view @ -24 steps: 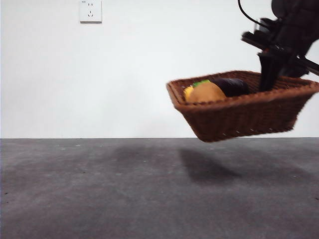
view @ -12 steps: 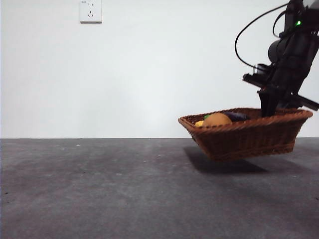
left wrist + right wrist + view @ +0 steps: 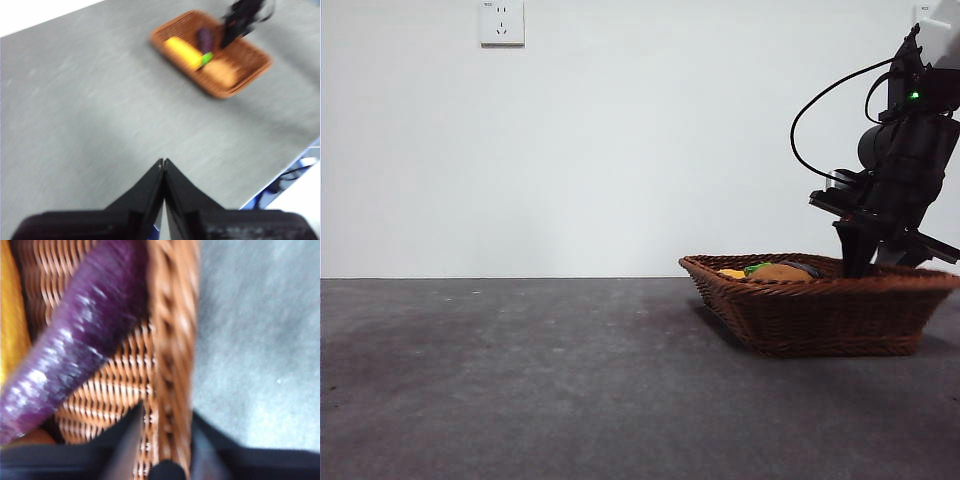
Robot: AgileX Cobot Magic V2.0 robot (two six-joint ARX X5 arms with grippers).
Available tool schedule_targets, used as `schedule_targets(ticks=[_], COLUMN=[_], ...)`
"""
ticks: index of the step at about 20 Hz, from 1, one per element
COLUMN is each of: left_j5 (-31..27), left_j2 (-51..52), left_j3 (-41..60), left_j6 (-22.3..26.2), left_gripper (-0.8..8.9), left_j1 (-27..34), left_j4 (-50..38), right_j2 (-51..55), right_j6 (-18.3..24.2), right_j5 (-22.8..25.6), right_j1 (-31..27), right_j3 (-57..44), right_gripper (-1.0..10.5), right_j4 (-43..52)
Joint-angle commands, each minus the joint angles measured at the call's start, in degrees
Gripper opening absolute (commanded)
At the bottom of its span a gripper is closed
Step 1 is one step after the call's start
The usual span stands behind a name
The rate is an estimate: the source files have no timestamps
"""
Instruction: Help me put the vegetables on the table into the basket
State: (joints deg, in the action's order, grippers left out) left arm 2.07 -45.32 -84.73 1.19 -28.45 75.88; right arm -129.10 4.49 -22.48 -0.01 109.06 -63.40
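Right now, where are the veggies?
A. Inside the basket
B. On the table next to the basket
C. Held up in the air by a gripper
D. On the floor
A: the corn, eggplant and potato all lie inside the basket, whose rim the right gripper is letting go of.

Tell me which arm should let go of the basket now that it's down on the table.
Right. The right gripper is opening around the basket rim, with the eggplant, corn and potato inside. The left gripper hangs shut, far off.
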Motion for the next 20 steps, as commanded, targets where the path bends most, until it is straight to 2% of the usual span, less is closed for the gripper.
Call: schedule_targets(ticks=[1,5,7,9,12,16,20], left_j5=[-0.6,-0.6,-1.2,-5.0,-7.2,-6.7,-4.6], left_j2=[0.1,-0.4,-0.4,-0.4,-0.4,-0.4,-0.7], left_j3=[2.3,2.5,2.5,2.5,2.5,2.5,2.5], left_j6=[-1.0,-0.9,1.0,2.2,2.3,2.3,1.6], left_gripper=[-0.02,-0.02,-0.02,-0.02,-0.02,-0.02,-0.01], left_j1=[0.0,0.0,0.0,0.0,0.0,0.0,0.0], left_j4=[-0.2,-0.2,-0.2,-0.2,-0.2,-0.2,-0.3], right_j2=[-0.9,0.4,3.2,7.6,16.6,30.9,45.6], right_j6=[-2.0,-4.5,-6.0,-5.9,-4.8,-2.3,-0.6], right_j5=[0.0,1.0,2.5,3.6,6.2,7.8,7.8], right_j1=[-0.1,-0.3,-0.5,-0.8,-0.8,-0.8,-0.7], right_j3=[0.1,0.6,0.7,0.7,0.7,0.7,0.7], right_gripper=[6.2,6.3,6.3,5.9,4.0,-0.1,-0.2], right_j4=[-0.2,-2.7,-4.1,-5.7,-9.3,-13.4,-15.4])
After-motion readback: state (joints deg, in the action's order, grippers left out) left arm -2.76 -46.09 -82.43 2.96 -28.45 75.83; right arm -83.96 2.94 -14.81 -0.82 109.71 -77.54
